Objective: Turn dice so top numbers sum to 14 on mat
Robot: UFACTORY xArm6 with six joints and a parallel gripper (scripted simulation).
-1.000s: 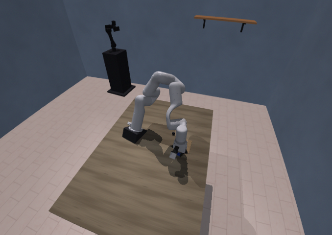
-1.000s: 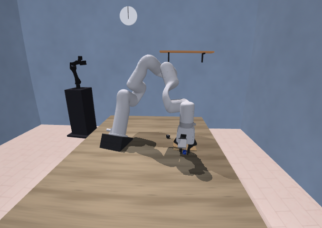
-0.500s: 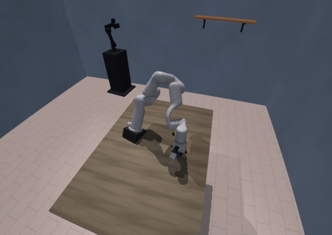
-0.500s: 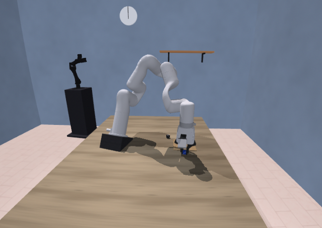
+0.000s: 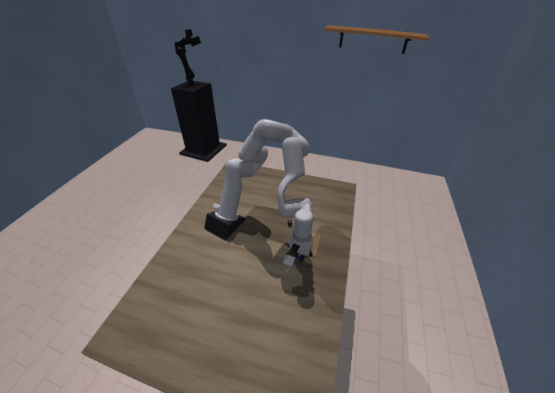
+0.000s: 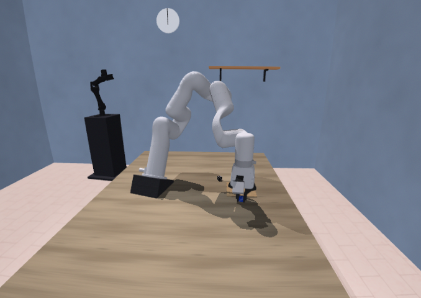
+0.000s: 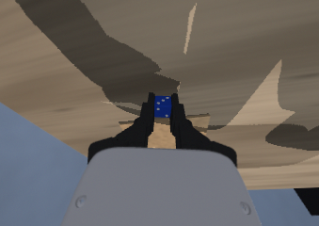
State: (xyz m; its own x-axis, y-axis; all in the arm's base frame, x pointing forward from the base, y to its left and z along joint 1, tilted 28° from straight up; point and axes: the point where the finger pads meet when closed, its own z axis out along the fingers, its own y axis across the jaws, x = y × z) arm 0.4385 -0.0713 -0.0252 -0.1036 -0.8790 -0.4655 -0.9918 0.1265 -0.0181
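My gripper [image 5: 299, 259] [image 7: 162, 102] points down at the near edge of the mat, its black fingers against both sides of a blue die [image 6: 241, 198] [image 7: 163, 109]. The die shows several white pips. It sits just past the mat's edge in the wrist view; whether it touches the table I cannot tell. The tan mat [image 5: 317, 246] [image 6: 253, 194] [image 7: 204, 123] is partly hidden behind and under the gripper. A small black die [image 5: 290, 223] [image 6: 219, 178] with light pips lies off the mat, on its arm-base side. I see no third die; it may be hidden.
The wooden table [image 5: 223, 314] [image 6: 169, 252] carries the arm's black base [image 5: 223, 225] [image 6: 149, 186] at the left. The arm's shadow falls across the area around the gripper. The table's right edge is beyond the mat. A black pedestal [image 5: 196, 115] [image 6: 105, 144] stands off the table.
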